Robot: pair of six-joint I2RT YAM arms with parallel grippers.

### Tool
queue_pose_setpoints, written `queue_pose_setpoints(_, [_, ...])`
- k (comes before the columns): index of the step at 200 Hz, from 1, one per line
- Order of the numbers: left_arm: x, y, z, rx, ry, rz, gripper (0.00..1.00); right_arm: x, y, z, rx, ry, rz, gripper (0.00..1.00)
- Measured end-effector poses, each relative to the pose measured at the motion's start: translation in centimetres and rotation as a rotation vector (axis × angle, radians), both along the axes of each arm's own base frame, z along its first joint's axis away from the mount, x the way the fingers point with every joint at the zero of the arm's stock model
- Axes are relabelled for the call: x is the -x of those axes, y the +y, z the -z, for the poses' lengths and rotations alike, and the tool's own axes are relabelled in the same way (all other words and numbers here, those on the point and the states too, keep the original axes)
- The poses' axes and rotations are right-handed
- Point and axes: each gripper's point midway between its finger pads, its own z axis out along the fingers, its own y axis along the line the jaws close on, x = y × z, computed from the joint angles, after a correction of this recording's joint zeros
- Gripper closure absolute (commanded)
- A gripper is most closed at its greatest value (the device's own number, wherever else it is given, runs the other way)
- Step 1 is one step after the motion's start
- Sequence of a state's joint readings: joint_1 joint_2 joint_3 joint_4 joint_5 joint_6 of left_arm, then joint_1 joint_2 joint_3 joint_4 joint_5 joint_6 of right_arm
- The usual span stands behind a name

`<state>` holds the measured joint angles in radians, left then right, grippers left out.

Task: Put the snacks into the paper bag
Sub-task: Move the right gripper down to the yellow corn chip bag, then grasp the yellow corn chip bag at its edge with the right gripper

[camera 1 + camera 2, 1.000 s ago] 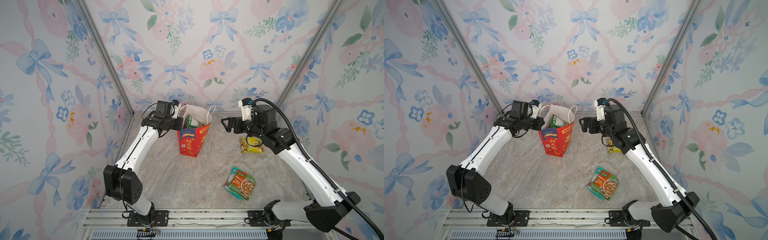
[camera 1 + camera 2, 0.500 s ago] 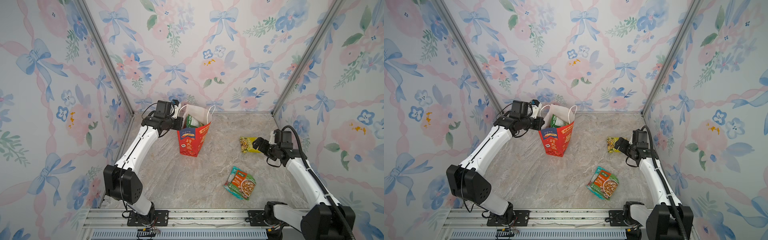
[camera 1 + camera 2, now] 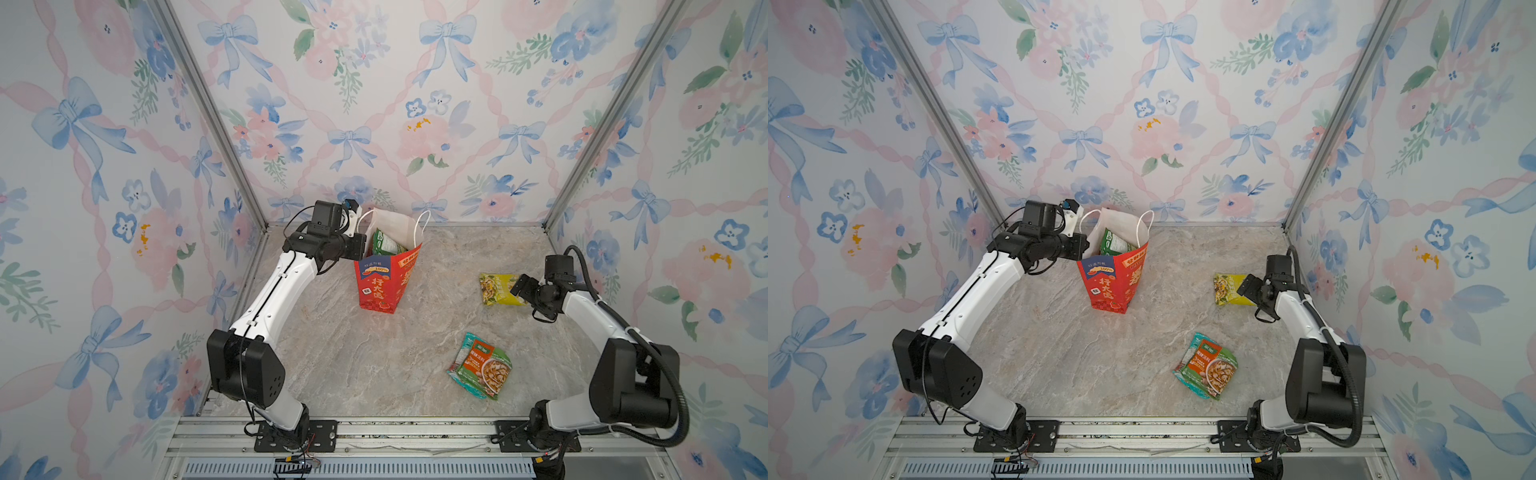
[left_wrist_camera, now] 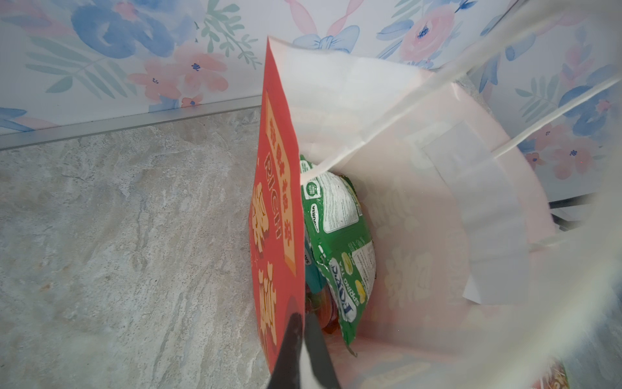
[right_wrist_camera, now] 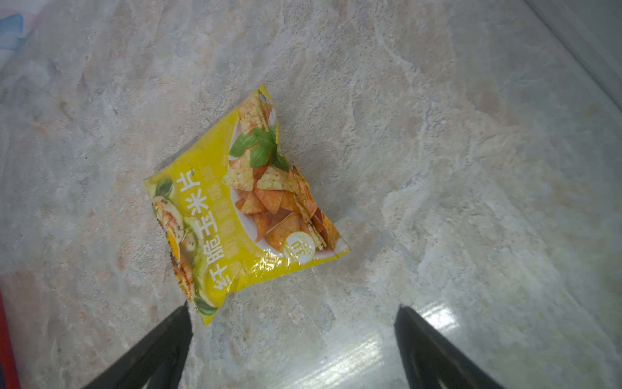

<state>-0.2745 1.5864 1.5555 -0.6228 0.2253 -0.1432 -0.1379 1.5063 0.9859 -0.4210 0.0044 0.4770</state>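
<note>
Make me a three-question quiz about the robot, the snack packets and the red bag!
1. Where is the yellow packet?
A in the bag
B on the table by the right end effector
C held up high

2. How many packets lie on the table outside the paper bag?
A three
B four
C none

3. The left end effector is:
A wide open
B shut on the bag's edge
C holding a packet

Answers: 1 B, it lies flat before open jaws. 2 A, yellow, the orange-green and the teal packet. 3 B, it pinches the red wall.
</note>
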Motion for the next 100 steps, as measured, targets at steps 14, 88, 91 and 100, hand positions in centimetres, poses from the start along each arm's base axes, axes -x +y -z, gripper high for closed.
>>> queue_pose_setpoints(14, [0.0, 0.0, 0.0, 0.000, 0.000, 0.000, 1.00, -1.3, -0.3, 0.5, 0.015, 0.015, -0.012, 0.03])
queue_pose_setpoints(88, [0.0, 0.0, 0.0, 0.000, 0.000, 0.001, 1.00, -6.4, -0.3, 3.9, 0.024, 0.101, -0.132, 0.03])
queue_pose_setpoints(91, [0.0, 0.0, 0.0, 0.000, 0.000, 0.001, 1.00, -6.4, -0.1, 4.1, 0.020, 0.107, -0.139, 0.03])
queue_pose_setpoints(100, [0.0, 0.0, 0.0, 0.000, 0.000, 0.001, 1.00, -6.4, 0.3, 4.7, 0.008, 0.120, -0.156, 0.05])
